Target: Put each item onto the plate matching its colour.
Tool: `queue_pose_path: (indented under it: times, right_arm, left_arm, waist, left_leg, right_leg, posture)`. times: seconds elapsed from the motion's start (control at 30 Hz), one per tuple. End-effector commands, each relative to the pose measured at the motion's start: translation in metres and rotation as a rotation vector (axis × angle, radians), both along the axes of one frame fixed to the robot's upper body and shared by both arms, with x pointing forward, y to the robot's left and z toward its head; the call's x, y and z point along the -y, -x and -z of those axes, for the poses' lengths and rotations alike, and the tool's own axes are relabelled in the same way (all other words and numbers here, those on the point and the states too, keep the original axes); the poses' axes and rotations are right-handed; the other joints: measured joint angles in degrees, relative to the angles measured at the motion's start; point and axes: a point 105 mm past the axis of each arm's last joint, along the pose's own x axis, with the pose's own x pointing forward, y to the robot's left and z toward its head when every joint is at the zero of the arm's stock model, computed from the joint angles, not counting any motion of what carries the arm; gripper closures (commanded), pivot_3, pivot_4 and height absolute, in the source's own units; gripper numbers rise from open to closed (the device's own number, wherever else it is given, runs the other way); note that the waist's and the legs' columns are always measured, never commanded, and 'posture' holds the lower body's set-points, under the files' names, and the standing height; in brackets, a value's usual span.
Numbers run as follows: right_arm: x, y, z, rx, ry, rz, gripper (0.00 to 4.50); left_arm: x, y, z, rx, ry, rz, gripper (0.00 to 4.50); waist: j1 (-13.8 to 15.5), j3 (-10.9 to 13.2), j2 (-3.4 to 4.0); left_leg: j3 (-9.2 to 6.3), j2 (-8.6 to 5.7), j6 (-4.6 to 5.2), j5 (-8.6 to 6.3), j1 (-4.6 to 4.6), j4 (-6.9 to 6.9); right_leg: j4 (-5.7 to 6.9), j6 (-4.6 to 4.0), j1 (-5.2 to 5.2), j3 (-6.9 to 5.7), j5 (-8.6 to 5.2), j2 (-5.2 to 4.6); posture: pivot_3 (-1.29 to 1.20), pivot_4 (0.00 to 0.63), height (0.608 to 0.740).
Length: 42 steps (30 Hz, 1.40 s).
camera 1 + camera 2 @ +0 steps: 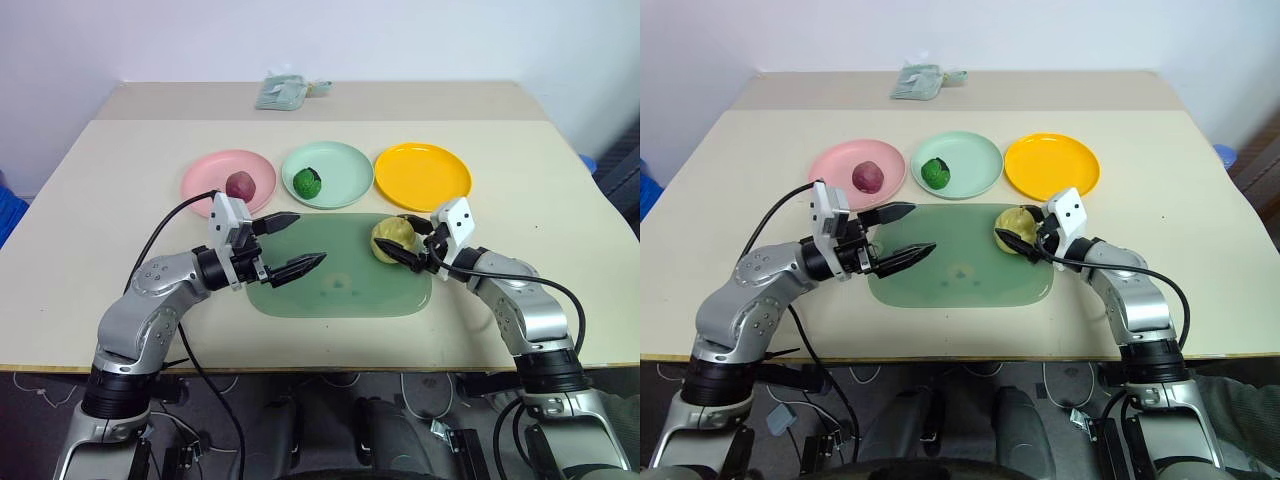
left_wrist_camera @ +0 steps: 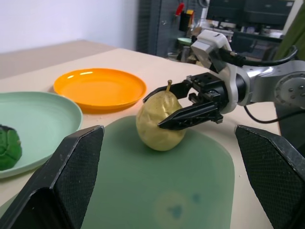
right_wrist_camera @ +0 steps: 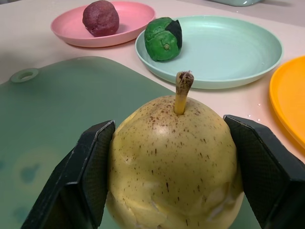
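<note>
Three plates sit in a row on the desk point(image 1: 100, 190). The pink plate point(image 1: 205, 182) carries the red-purple fruit point(image 1: 240, 184), and the mint plate point(image 1: 345, 168) carries the green lump point(image 1: 307, 182). The yellow plate point(image 1: 422, 175) is bare. Just in front of them lies the green mat point(image 1: 340, 285), and at its right end, nearest the yellow plate, the pear point(image 1: 390, 238) stands upright with its stem up. The right gripper point(image 1: 412, 243) is pinching the pear, one finger on each side. Over the mat's left end, the left gripper point(image 1: 288, 244) hangs with its fingers spread wide, holding nothing.
</note>
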Motion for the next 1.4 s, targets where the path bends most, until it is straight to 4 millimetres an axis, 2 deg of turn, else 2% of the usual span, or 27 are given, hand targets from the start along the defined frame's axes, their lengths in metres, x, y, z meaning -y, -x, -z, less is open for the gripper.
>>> queue_pose_path:
  times: [0.03,0.1,0.2,0.3,0.4,0.53,0.57,0.6,0.8,0.97,1.03,1.13,1.27,1.4]
  right_arm:
    - [-0.001,-0.014,-0.049,0.161,-0.052,-0.009,1.45]
    - [0.001,-0.026,-0.068,0.224,-0.066,0.010,1.45]
    - [0.015,-0.064,-0.087,0.299,-0.050,0.146,1.45]
    - [0.018,-0.081,-0.089,0.311,-0.047,0.184,1.45]
    - [0.029,-0.105,-0.080,0.254,-0.001,0.288,1.45]
    - [0.032,-0.114,-0.066,0.187,0.025,0.325,1.45]
    - [0.032,-0.115,-0.063,0.175,0.029,0.330,0.42]
    - [0.033,-0.116,-0.061,0.168,0.034,0.337,0.04]
    - [0.040,-0.117,-0.071,0.232,0.020,0.392,0.04]
    - [0.042,-0.103,-0.094,0.319,-0.055,0.263,0.04]
    - [0.045,-0.089,-0.100,0.357,-0.053,0.192,0.04]
    - [0.046,-0.060,-0.098,0.363,-0.033,0.103,0.04]
    - [0.057,-0.007,-0.074,0.275,0.025,0.078,0.04]
    - [0.066,0.025,-0.054,0.187,0.045,0.119,0.04]
  left_arm:
    - [0.000,0.006,-0.010,0.038,0.024,-0.007,0.00]
    - [0.002,0.009,-0.012,0.040,0.035,-0.013,0.00]
    - [-0.001,0.014,-0.010,0.035,0.039,-0.027,0.00]
    - [-0.005,0.018,-0.008,0.031,0.037,-0.032,0.00]
    - [-0.009,0.026,-0.006,0.032,0.019,-0.047,0.00]
    - [-0.017,0.036,-0.004,0.031,-0.018,-0.065,0.00]
    - [-0.020,0.037,-0.003,0.029,-0.030,-0.070,0.00]
    - [-0.022,0.039,-0.003,0.027,-0.038,-0.076,0.00]
    - [-0.029,0.044,-0.003,0.021,-0.053,-0.102,0.00]
    - [-0.030,0.038,-0.011,0.050,-0.022,-0.183,0.00]
    - [-0.031,0.034,-0.011,0.054,-0.028,-0.220,0.00]
    - [-0.035,0.030,-0.007,0.046,-0.054,-0.256,0.00]
    - [-0.041,0.026,-0.004,0.043,-0.056,-0.264,0.00]
    - [-0.049,0.019,0.002,0.027,-0.052,-0.298,0.00]
  waist:
    - [-0.1,0.0,0.05]
    - [-0.3,0.1,0.10]
    - [-0.6,0.1,0.11]
    - [-0.6,0.1,0.09]
    - [-0.9,0.1,0.09]
    - [-1.6,0.1,0.10]
    - [-1.7,0.1,0.10]
    - [-1.7,0.1,0.10]
    - [-1.8,0.1,0.14]
    - [-1.5,0.1,0.16]
    - [-1.3,0.1,0.15]
    - [-0.9,0.1,0.14]
    - [-0.9,0.1,0.18]
    - [-1.4,0.0,0.24]
  left_leg:
    - [0.01,0.00,0.00,0.00,0.00,0.00]
    - [0.03,0.00,0.00,0.00,0.00,0.00]
    - [0.03,0.00,-0.01,0.01,0.00,-0.03]
    - [0.04,0.00,-0.03,0.02,0.02,-0.11]
    - [0.07,0.00,-0.04,0.02,0.02,-0.22]
    - [0.09,0.00,-0.07,0.04,0.02,-0.36]
    - [0.10,0.00,-0.12,0.07,0.04,-0.45]
    - [0.10,0.00,-0.16,0.10,0.05,-0.54]
    - [0.09,0.02,-0.29,0.18,0.15,-0.72]
    - [0.09,0.01,-0.28,0.18,0.15,-0.70]
    - [0.07,0.01,-0.28,0.17,0.15,-0.71]
    - [0.01,0.02,-0.27,0.17,0.15,-0.72]
    - [0.01,0.02,-0.24,0.15,0.15,-0.73]
    - [0.06,0.03,-0.24,0.15,0.20,-0.69]
  right_leg:
    - [0.00,0.00,-0.01,0.01,0.00,0.00]
    - [0.01,0.00,-0.03,0.05,0.00,0.01]
    - [0.02,0.01,-0.05,0.05,0.01,0.06]
    - [-0.01,0.01,-0.04,0.06,0.01,0.09]
    - [-0.06,0.02,-0.07,0.08,0.01,0.09]
    - [-0.17,0.00,-0.09,0.13,0.01,0.08]
    - [-0.19,0.00,-0.11,0.14,0.01,0.08]
    - [-0.19,0.00,-0.14,0.16,0.02,0.09]
    - [-0.14,-0.02,-0.18,0.20,0.01,0.14]
    - [-0.15,0.02,-0.16,0.20,0.03,0.16]
    - [-0.16,0.14,-0.15,0.19,0.10,0.16]
    - [-0.16,0.16,-0.12,0.16,0.11,0.16]
    - [-0.15,0.15,-0.13,0.17,0.10,0.13]
    - [-0.11,-0.02,-0.13,0.24,0.01,0.12]
  posture:
    - [0.00,0.150,0.740]
    - [0.00,0.150,0.740]
    - [0.00,0.150,0.740]
    - [0.00,0.150,0.740]
    - [0.00,0.150,0.740]
    - [0.00,0.150,0.740]
    - [0.00,0.150,0.740]
    - [0.00,0.150,0.740]
    - [0.00,0.150,0.740]
    - [0.00,0.150,0.740]
    - [0.00,0.150,0.740]
    - [0.00,0.150,0.740]
    - [0.00,0.150,0.740]
    - [0.00,0.150,0.740]
